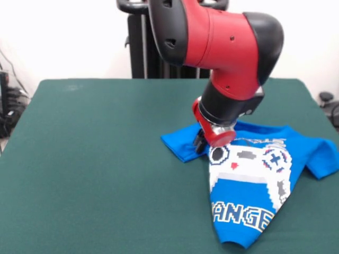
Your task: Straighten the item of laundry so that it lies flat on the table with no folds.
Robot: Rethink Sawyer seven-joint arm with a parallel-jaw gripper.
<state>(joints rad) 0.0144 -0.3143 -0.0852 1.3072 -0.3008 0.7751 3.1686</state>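
we found the gripper (203,142) low on the t-shirt (249,185), by its collar and the sleeve sticking out just beside it. we could not tell its grip. the shirt lay below and beyond it on the table (95,159), its hem bunched narrow, likely needing spreading.

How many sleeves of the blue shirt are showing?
2. One sleeve sticks out on the picture's left, right beside the gripper. The other sleeve points to the picture's right edge. Both belong to the blue T-shirt, which lies rumpled on the green table.
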